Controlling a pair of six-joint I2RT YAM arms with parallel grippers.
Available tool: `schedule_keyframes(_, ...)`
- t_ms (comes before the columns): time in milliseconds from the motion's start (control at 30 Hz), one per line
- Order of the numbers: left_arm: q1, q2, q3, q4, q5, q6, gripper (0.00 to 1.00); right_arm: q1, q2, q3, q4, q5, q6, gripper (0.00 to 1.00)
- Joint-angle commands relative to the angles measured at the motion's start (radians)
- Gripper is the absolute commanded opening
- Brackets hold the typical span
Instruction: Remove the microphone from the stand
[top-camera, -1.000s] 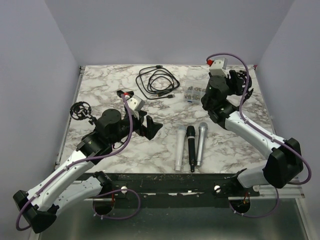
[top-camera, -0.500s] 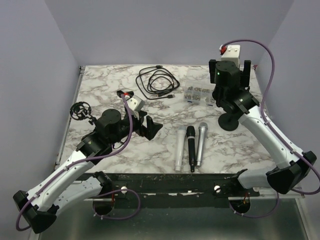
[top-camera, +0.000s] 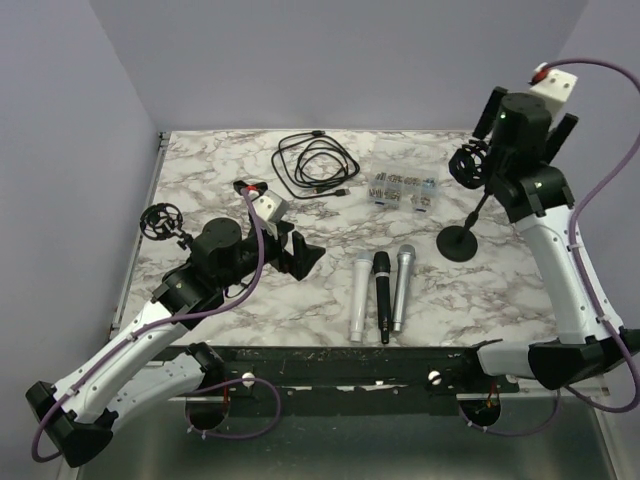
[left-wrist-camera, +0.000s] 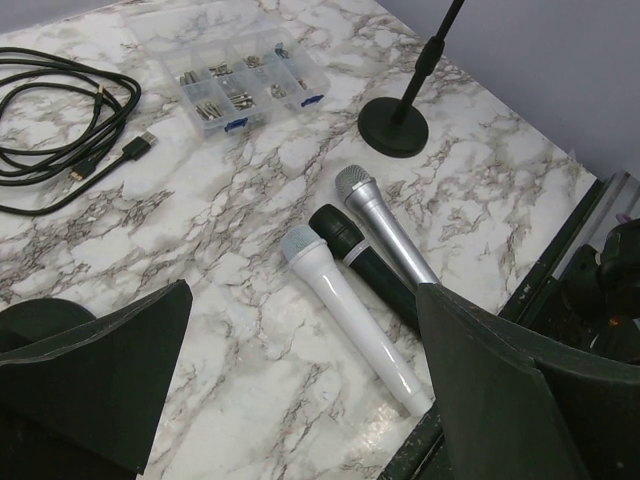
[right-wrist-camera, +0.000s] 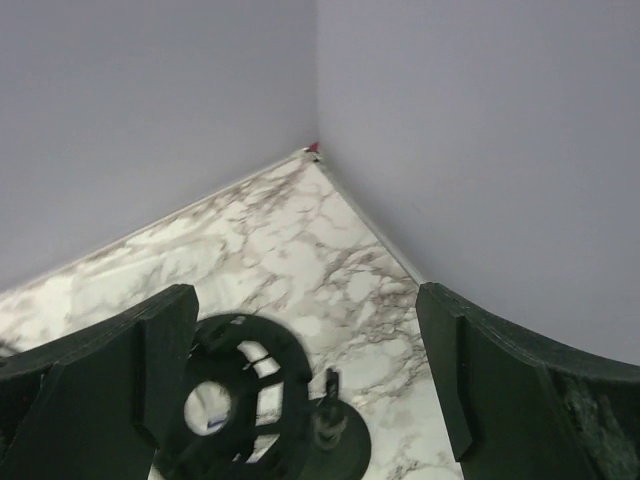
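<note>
A black stand with a round base (top-camera: 460, 243) and a thin pole stands at the right of the marble table, with a ring mount (top-camera: 468, 165) on top. In the right wrist view the ring (right-wrist-camera: 235, 400) looks hollow, with no microphone in it. My right gripper (top-camera: 524, 128) is open and empty, high above the mount (right-wrist-camera: 305, 300). Three microphones lie side by side near the front edge: white (top-camera: 358, 295), black (top-camera: 382, 295) and silver (top-camera: 402, 285). My left gripper (top-camera: 300, 257) is open and empty, left of them (left-wrist-camera: 303, 330).
A second ring mount (top-camera: 160, 222) stands at the left edge beside my left arm. A coiled black cable (top-camera: 315, 165) and a clear parts box (top-camera: 400, 188) lie at the back. Walls close in on the left, back and right.
My right arm has risen and swung right, away from the stand, so the base, pole and mount now show. The left arm and the three microphones have not moved.
</note>
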Motion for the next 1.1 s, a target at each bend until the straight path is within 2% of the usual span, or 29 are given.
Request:
schedule_keyframes(0,0.005,-0.024,0.016,0.008,0.015,-0.002,0.99,-0.225,0.020,0.078,-0.153,-0.192,0.229,0.98)
schedule_keyframes(133,0.004,-0.026,0.018,0.009,0.017,-0.002,0.99,-0.393,0.041,0.081,-0.233,-0.445,0.342,0.96)
schedule_keyframes(300,0.005,-0.028,0.016,0.012,0.024,-0.002,0.99,-0.539,0.021,-0.026,-0.229,-0.744,0.418,0.92)
schedule_keyframes(400,0.004,-0.031,0.016,0.013,0.025,-0.004,0.98,-0.615,-0.012,-0.104,-0.206,-0.850,0.441,0.80)
schedule_keyframes(500,0.005,-0.030,0.014,0.015,0.031,-0.005,0.99,-0.695,-0.065,-0.180,-0.166,-0.948,0.454,0.77)
schedule_keyframes(700,0.005,-0.031,0.015,0.016,0.040,-0.008,0.99,-0.712,-0.136,-0.257,-0.138,-1.047,0.455,0.70)
schedule_keyframes(767,0.003,-0.030,0.015,0.018,0.044,-0.010,0.99,-0.712,-0.144,-0.277,-0.135,-1.105,0.462,0.64)
schedule_keyframes(867,0.004,-0.028,0.015,0.018,0.045,-0.010,0.99,-0.711,-0.163,-0.321,-0.114,-1.189,0.457,0.62)
schedule_keyframes(1067,0.004,-0.023,0.016,0.016,0.052,-0.013,0.99,-0.711,-0.179,-0.361,-0.115,-1.179,0.430,0.58)
